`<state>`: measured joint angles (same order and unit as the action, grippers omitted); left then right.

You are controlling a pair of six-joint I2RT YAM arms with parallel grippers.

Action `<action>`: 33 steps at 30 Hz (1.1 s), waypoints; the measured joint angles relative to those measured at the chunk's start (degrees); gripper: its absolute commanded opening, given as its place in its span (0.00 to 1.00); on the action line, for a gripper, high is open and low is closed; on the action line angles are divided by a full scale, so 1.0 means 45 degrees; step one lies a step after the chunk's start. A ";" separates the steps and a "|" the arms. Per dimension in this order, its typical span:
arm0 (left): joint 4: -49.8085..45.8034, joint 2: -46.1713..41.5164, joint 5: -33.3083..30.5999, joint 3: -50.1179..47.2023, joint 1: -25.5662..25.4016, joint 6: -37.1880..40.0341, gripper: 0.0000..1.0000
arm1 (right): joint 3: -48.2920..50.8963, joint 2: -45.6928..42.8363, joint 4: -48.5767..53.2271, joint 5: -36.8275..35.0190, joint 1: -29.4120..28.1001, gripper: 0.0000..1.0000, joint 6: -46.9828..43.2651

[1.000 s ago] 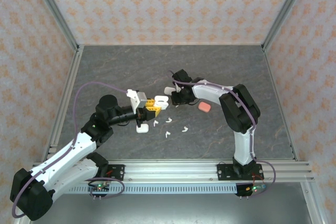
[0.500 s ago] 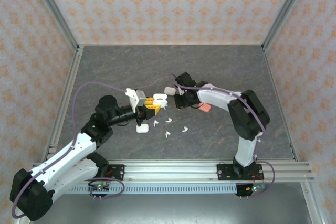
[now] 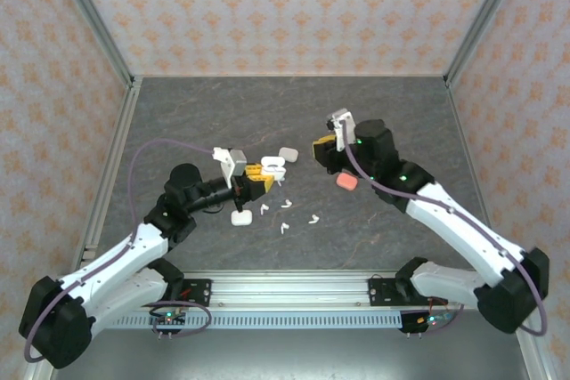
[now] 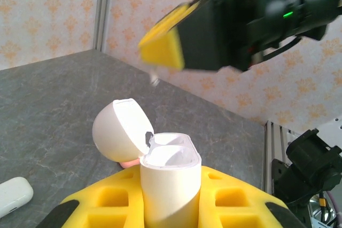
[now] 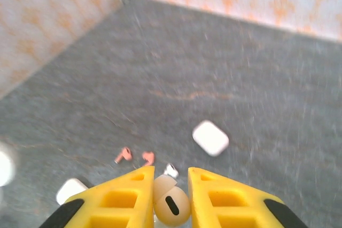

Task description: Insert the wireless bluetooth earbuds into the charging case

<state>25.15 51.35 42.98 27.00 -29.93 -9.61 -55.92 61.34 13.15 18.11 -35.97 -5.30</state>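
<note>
Left gripper (image 3: 258, 175): clamped on the open charging case (image 4: 170, 180), lid (image 4: 118, 129) tipped back.
Right gripper (image 3: 318, 150): closed within the last second, pinching a white earbud (image 5: 171, 202).
Change: it has risen from low beside the case to above and right of it.
Meaning: I judge the pick done and the insertion next.
Loose earbuds (image 3: 285, 228): on the table (image 3: 267, 113), just nearer me than the case.

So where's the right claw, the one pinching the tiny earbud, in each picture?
Top external: the right claw sits just right of centre, up-left of the pink case.
Left wrist: the claw reaches across the top, yellow tip pointing left.
Right wrist: the claw is at bottom centre, pinching the earbud.
Shared landmark: the grey stone table.
</note>
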 measured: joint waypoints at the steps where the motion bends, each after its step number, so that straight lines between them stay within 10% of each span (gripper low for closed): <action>1: 0.0053 0.0146 0.0010 0.0024 -0.0053 -0.0097 0.00 | 0.0005 -0.0398 -0.0117 0.0170 -0.0015 0.20 -0.0170; 33: 0.0670 0.1316 -0.0005 0.0733 -0.0937 -0.0573 0.00 | 0.0049 -0.0350 -0.0733 0.0607 -0.1977 0.20 -0.2370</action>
<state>28.16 57.28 42.96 30.30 -34.15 -12.19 -55.70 59.77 9.85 20.84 -44.86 -15.97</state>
